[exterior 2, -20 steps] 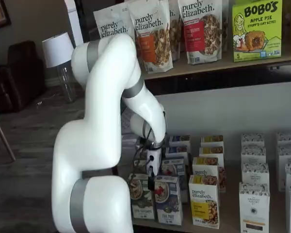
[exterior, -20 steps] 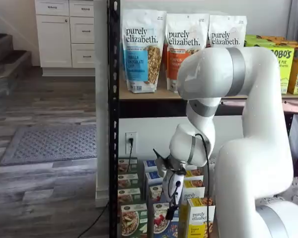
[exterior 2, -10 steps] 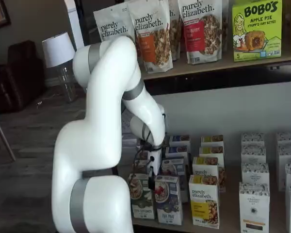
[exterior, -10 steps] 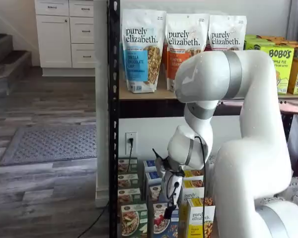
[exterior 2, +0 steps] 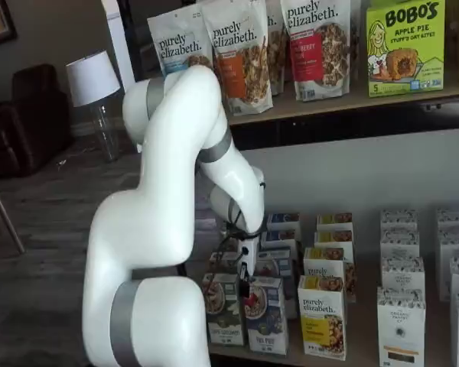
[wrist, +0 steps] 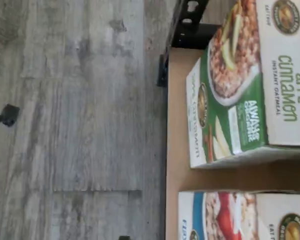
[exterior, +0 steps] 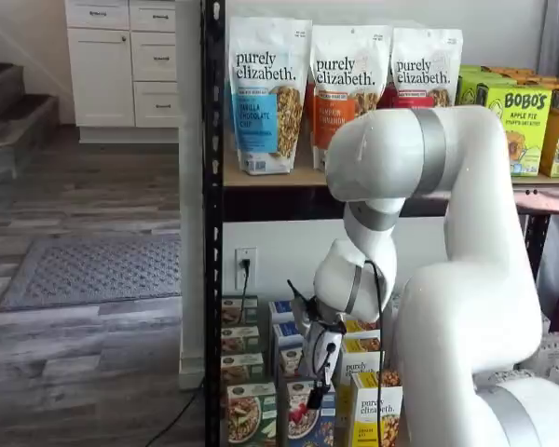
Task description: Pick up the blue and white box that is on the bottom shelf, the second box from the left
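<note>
moved: since a second ago the arm's upper links have swung over and the gripper (exterior 2: 245, 290) has come down a little, now in front of the front-row boxes in both shelf views.
gripper: we see the white body with black fingers (exterior: 311, 402) pointing down; they show side-on with no clear gap, so we cannot tell how far apart they are. Nothing seems held, though the view is too poor to be sure.
blue and white box: (exterior 2: 265, 315) just behind the gripper, upright in the front row on the bottom shelf (exterior 2: 352, 358); the fingertips are in front of it, over the floor. Same box in a shelf view (exterior: 304, 417), partly behind the fingers.
wrist view: we see only an edge of the blue and white box (wrist: 240, 215), blue stripe and red berries visible, with the tan shelf board (wrist: 176, 125) running under it.
green-and-white box: (wrist: 242, 85) just beside the blue one with a narrow gap of shelf between them; on the outer side of the gripper toward the black rack post (exterior: 212, 223).
yellow-and-white box: (exterior 2: 322, 316) just beside the blue box on the gripper's other side, upright.
behind gripper: more rows of the same boxes, farther back on the shelf.
above gripper: granola bags (exterior: 267, 93) on the upper shelf, well apart.
</note>
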